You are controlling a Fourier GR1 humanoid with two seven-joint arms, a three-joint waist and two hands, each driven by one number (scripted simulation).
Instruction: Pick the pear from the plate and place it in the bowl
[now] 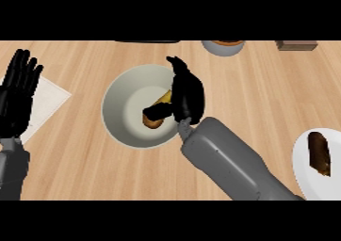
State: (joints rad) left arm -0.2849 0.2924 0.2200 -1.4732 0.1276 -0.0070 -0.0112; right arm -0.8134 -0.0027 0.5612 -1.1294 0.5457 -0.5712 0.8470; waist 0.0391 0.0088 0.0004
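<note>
A cream bowl (125,110) sits in the middle of the wooden counter. In it lies the yellow-brown pear (154,123), partly hidden. My right hand (187,96) hangs over the bowl's right half, its fingers pointing toward the far side with the tips bent left and its thumb lying across the pear. The hand looks open rather than curled round the fruit. A white plate (304,162) at the right edge carries a dark brown elongated item (319,153). My left hand (12,101) rests open at the far left, fingers up.
A white cloth (52,101) lies under the left hand. At the far edge stand a grey bowl (225,47) with something orange in it, a brown box (296,45) and a dark object (149,41).
</note>
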